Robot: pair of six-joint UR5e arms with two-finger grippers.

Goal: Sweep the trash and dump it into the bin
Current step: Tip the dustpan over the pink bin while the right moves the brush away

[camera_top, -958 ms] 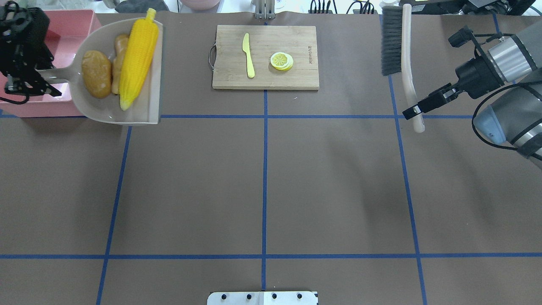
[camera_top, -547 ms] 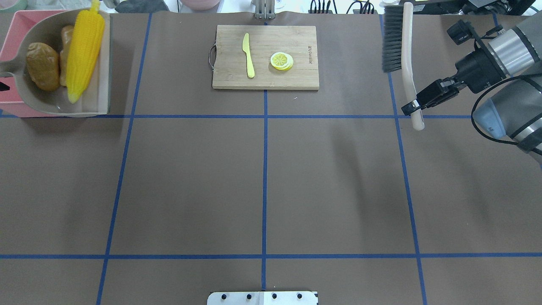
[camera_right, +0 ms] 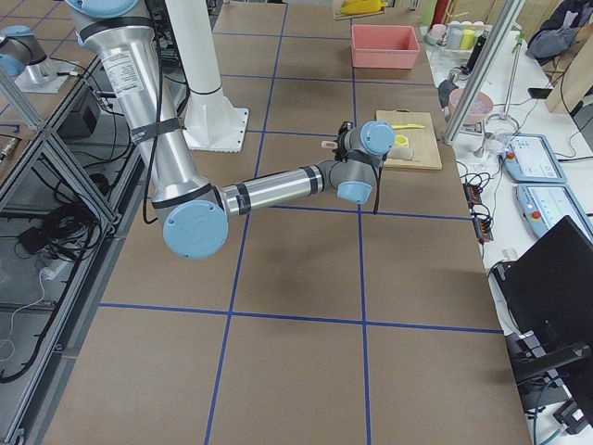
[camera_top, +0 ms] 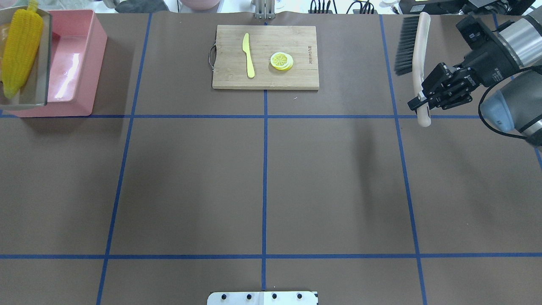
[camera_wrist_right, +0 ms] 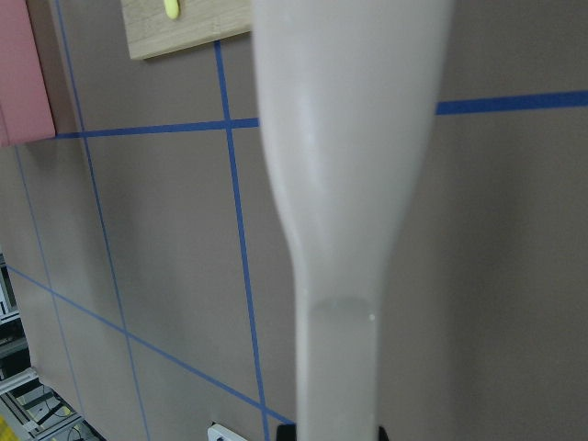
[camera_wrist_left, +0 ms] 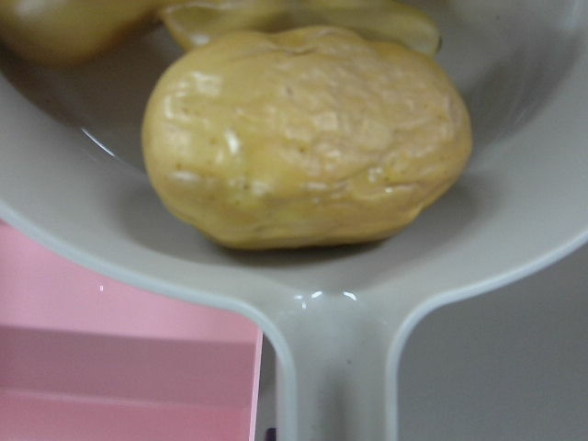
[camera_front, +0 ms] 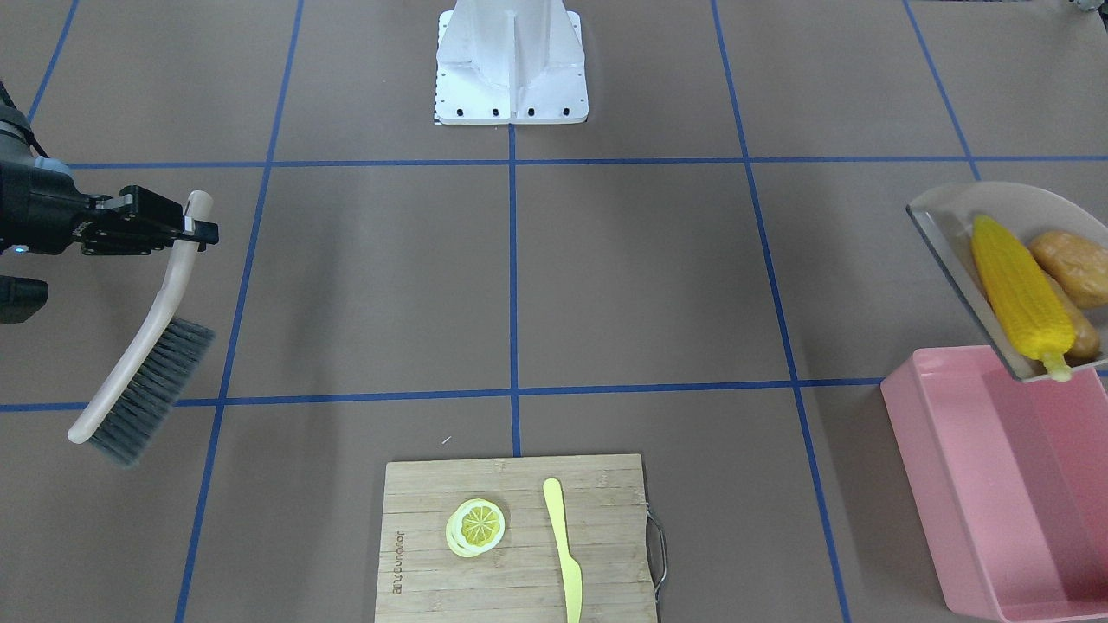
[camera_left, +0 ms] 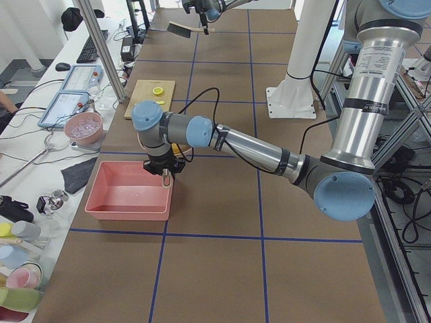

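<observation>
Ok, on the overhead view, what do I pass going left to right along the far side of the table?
corn cob → bin → knife → lemon slice → brush, held in the right gripper.

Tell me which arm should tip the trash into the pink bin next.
Left. The dustpan, loaded with the corn, potato and ginger, hangs over the bin on that arm's side, handle under its wrist camera. The right fingers are clamped on the brush, across the table.
</observation>
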